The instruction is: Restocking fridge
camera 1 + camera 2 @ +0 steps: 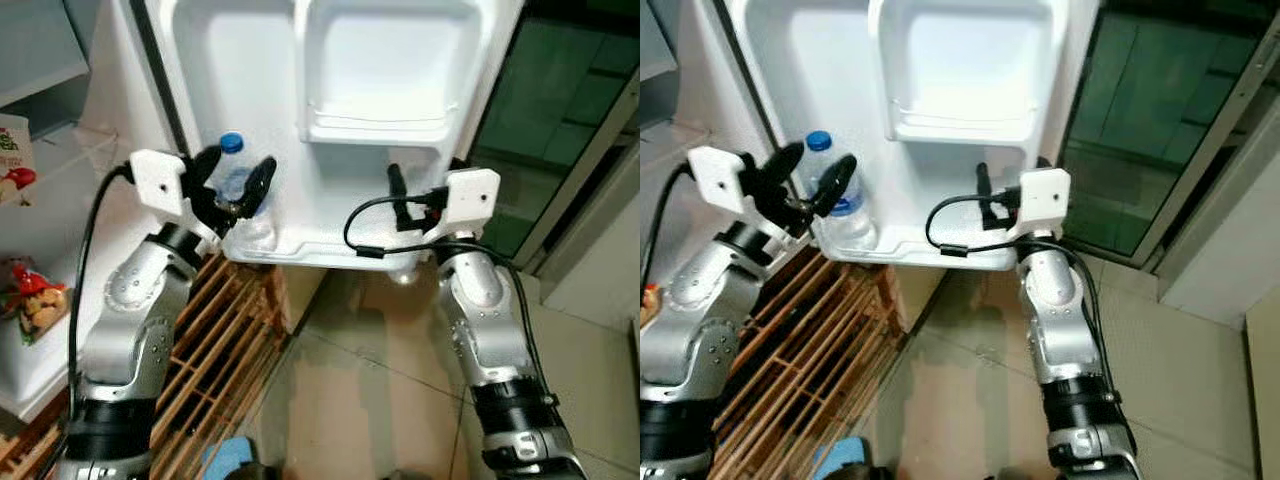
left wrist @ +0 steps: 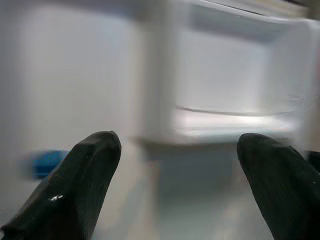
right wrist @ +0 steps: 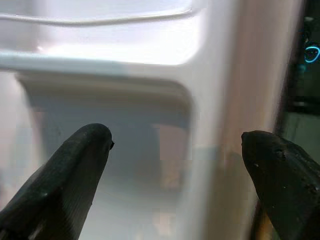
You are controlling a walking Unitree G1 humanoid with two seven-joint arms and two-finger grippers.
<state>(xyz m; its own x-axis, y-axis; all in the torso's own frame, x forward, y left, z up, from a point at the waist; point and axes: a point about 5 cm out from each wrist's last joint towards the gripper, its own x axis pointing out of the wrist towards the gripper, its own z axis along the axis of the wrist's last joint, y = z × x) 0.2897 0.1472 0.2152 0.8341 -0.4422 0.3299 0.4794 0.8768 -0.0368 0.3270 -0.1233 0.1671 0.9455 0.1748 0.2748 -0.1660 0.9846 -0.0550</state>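
Observation:
A clear water bottle (image 1: 238,188) with a blue cap (image 1: 231,143) stands upright at the left end of the open fridge door's lower shelf (image 1: 300,250). My left gripper (image 1: 235,178) hovers just in front of it, open, with nothing between its fingers (image 2: 75,190); the left wrist view is blurred, and a blue smear (image 2: 47,162) lies off to one side. My right gripper (image 1: 408,195) is raised at the right end of the same shelf, open and empty, its fingers (image 3: 75,170) wide apart facing the white door lining.
An empty upper door bin (image 1: 380,125) sits above the shelf. A slatted wooden rack (image 1: 225,330) stands on the tiled floor below the door. Food packets (image 1: 30,300) lie on fridge shelves at the far left. A dark glass door (image 1: 560,130) is to the right.

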